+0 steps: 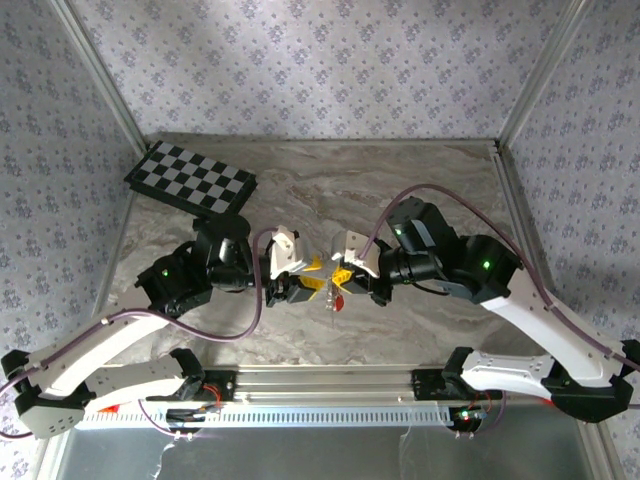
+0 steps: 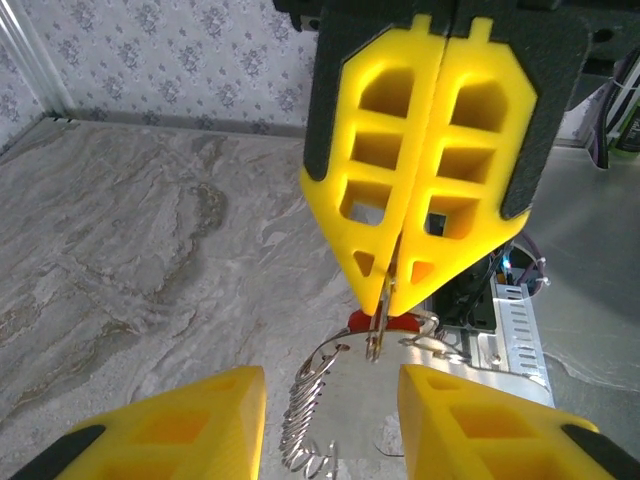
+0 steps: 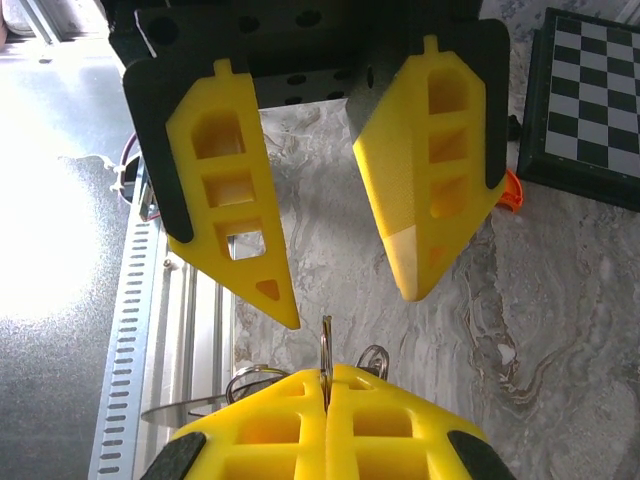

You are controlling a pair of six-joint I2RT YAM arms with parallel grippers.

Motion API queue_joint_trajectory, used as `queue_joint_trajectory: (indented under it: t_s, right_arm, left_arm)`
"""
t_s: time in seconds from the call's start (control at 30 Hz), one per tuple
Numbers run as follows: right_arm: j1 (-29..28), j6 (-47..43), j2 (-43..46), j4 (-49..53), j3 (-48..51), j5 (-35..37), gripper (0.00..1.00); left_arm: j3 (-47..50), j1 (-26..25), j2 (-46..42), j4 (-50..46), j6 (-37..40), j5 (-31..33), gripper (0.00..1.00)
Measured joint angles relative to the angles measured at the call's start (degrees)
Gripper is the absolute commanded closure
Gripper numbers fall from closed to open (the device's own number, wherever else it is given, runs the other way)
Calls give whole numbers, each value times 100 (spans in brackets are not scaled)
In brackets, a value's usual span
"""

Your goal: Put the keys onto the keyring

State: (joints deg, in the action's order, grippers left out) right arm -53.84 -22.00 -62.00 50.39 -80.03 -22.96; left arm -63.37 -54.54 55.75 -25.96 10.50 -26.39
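Note:
Both grippers meet nose to nose over the middle of the table. My right gripper (image 1: pixel 347 278) (image 2: pixel 388 300) (image 3: pixel 325 385) is shut on a thin wire ring (image 3: pixel 325 345) standing edge-on between its yellow fingers. Right behind those tips is a key with a red head (image 2: pixel 400 322) (image 1: pixel 338 300). The keyring (image 2: pixel 305 405), a silvery loop with a ridged edge, curves down from there between the fingers of my left gripper (image 2: pixel 330 420) (image 1: pixel 303 277) (image 3: pixel 352 308). The left jaws stand apart and I see no grip on anything. Two small rings (image 3: pixel 372 358) and a silvery blade (image 3: pixel 185 410) poke out beneath the right fingers.
A checkerboard (image 1: pixel 190 180) (image 3: pixel 585 100) lies at the back left of the marble table (image 1: pixel 420 190). A red-orange bit (image 3: pixel 512 192) peeks out behind a left finger. The slotted metal rail (image 1: pixel 320 385) (image 3: pixel 130 330) runs along the near edge. Patterned walls close the sides.

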Motion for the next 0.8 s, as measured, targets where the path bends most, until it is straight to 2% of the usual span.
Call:
queue_joint_trajectory:
  t_s: [0.1, 0.53, 0.67, 0.8]
  right_arm:
    - [-2, -13, -22, 0, 0, 4, 100]
    - [-46, -101, -229, 63, 0, 179, 100]
    - [-68, -127, -256, 118, -2, 223, 100]
    - [-68, -127, -256, 129, -4, 214, 100]
  left_arm:
    - [0, 0, 33, 4, -2, -66, 65]
    - [0, 0, 107, 44, -92, -166, 89]
    - [0, 0, 162, 39, -87, -195, 89]
    - [0, 0, 181, 42, -81, -234, 85]
